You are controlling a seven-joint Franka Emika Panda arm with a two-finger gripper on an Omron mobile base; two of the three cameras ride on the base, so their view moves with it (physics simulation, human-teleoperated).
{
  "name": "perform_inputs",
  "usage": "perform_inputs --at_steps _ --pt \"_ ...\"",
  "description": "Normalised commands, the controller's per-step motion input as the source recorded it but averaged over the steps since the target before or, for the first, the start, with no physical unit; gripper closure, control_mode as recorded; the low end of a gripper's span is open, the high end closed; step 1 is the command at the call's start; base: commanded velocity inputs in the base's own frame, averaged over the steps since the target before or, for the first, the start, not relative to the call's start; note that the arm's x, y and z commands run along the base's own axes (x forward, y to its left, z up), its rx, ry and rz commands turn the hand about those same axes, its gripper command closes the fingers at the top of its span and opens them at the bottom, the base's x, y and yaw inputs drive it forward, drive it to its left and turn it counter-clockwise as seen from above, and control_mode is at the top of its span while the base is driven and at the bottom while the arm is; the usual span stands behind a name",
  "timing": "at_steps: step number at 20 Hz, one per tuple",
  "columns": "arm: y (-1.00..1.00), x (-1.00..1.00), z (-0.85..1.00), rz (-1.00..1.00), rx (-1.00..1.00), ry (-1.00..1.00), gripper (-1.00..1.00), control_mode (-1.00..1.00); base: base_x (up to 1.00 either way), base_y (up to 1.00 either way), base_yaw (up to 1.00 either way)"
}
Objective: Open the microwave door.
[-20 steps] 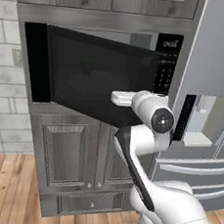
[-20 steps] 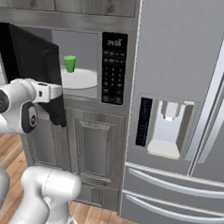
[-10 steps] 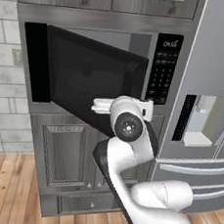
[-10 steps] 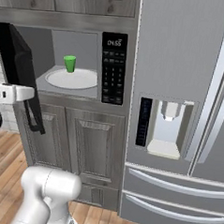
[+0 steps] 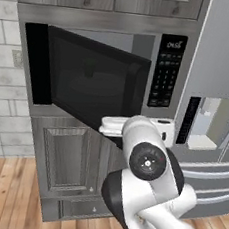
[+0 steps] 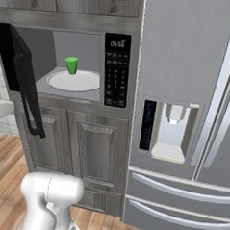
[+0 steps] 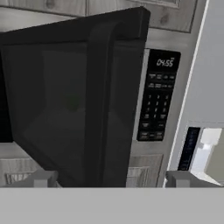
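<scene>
Grey cabinets frame the microwave (image 6: 115, 68) — its door (image 7: 74, 96) swung out, handle (image 7: 98, 105) upright just ahead of the gripper (image 7: 111, 179), fingers spread, empty.

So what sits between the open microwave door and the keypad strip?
In the right base view, the open cavity of the microwave: a white plate with a green cup, between the microwave door and the keypad strip.

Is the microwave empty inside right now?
No: in the right base view a green cup stands on the white turntable plate inside the microwave, whose door is swung open.
</scene>
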Motion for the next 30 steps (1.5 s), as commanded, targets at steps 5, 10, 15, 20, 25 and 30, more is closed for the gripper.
perform_inputs --at_steps 5,10,15,20,25,30 --pt "-0.88 -0.40 0.72 0.01 0.18 -0.01 -1.00 -1.00 0.00 0.00 0.00" --pt "-0.91 0.00 0.53 0.23 0.41 0.28 -1.00 -1.00 0.00 0.00 0.00" --pt "-0.78 0.04 0.12 0.24 0.55 0.33 -1.00 -1.00 0.00 0.00 0.00" --pt "-0.36 0.30 -0.29 0.23 0.59 0.23 -1.00 -1.00 0.00 0.00 0.00" --pt "0.03 0.52 -0.42 0.14 0.53 0.16 -1.00 -1.00 0.00 0.00 0.00" --pt "0.22 0.78 -0.15 0.18 0.34 0.25 -1.00 -1.00 0.00 0.00 0.00"
